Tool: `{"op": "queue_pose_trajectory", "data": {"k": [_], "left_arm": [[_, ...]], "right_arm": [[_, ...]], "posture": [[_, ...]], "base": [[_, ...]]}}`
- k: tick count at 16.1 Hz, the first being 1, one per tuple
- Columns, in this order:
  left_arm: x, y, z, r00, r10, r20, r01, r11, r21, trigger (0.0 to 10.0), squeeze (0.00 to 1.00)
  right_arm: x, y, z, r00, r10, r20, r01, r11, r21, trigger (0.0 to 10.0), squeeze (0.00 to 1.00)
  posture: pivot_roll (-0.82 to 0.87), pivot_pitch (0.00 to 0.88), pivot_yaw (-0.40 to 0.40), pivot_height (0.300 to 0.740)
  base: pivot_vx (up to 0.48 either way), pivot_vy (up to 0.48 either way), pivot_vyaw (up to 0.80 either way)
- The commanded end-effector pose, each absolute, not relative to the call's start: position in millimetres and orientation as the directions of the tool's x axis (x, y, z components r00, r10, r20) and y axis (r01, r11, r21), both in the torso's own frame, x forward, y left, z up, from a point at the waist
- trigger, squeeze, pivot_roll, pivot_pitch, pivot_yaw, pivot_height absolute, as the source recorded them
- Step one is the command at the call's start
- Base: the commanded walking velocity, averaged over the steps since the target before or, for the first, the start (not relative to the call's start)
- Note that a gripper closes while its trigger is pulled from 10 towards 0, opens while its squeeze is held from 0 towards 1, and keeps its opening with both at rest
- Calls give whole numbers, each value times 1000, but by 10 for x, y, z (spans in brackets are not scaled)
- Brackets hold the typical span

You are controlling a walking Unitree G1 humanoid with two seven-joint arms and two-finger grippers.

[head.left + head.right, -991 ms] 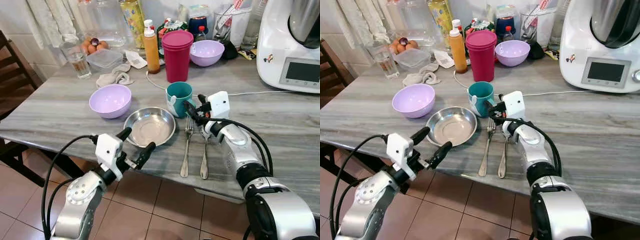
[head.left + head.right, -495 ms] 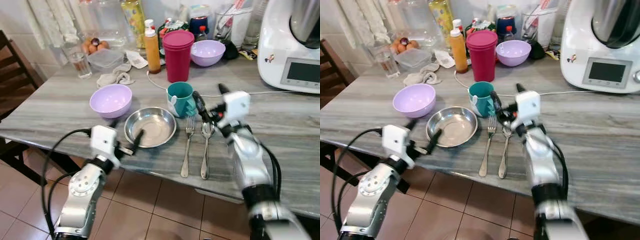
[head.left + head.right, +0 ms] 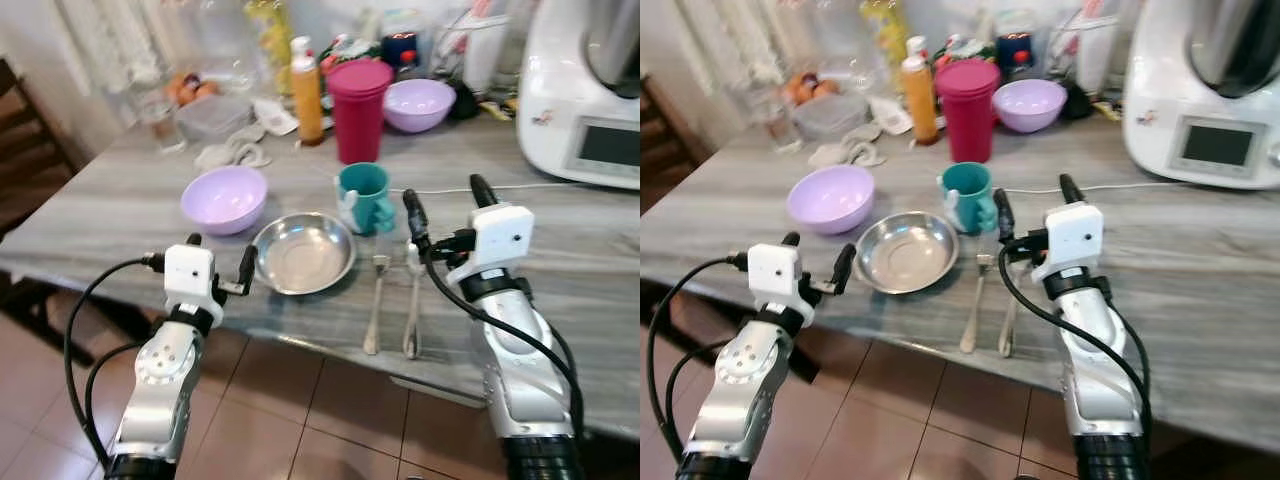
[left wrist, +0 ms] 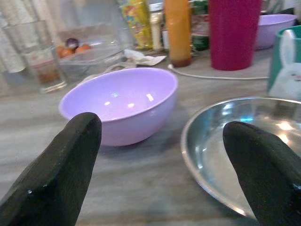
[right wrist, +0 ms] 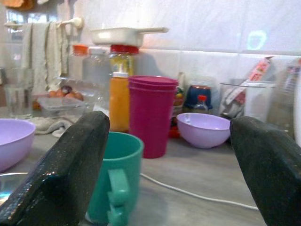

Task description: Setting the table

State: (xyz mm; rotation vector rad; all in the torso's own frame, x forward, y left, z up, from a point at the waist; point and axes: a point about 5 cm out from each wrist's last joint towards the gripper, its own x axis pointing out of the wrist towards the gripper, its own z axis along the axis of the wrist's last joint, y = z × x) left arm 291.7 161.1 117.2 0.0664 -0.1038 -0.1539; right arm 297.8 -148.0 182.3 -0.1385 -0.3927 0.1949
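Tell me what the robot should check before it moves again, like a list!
1. Left gripper open and holding nothing: ok, it sits at the table edge before the purple bowl and the metal plate.
2. Right gripper open and holding nothing: ok, it is raised above the table.
3. Fork and spoon lying side by side, to the robot's right of the plate: ok.
4. Teal mug upright behind the plate: ok.
5. White cable on the table under the right gripper's path: not ok, it could snag.
6. Plate clean: cannot tell.
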Motion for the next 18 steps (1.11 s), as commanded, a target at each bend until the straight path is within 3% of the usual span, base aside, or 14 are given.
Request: {"op": "queue_pose_trajectory", "data": {"k": [1,7,8,18], "left_arm": [[2918,1668,1135,989,-123,79,117,990,74,10000,0],[2934,1662,1129,990,-118,81,112,991,75,10000,0],[2931,1698,1140,994,-52,98,44,995,86,10000,0],[2973,1753,1112,996,32,83,-38,996,75,10000,0]], "right_arm": [[2936,-1398,1867,902,235,362,-181,967,-178,10000,1000],[2885,-1380,1896,916,225,333,-173,969,-179,10000,1000],[2858,-1270,1916,903,280,325,-226,955,-194,10000,0],[2824,-1173,1877,900,331,283,-288,940,-183,10000,0]], "posture": [[-192,54,125,740],[-191,53,125,740],[-188,53,113,740],[-191,38,109,740]], "base": [[0,0,800],[0,0,800],[0,0,800],[0,0,800]]}}
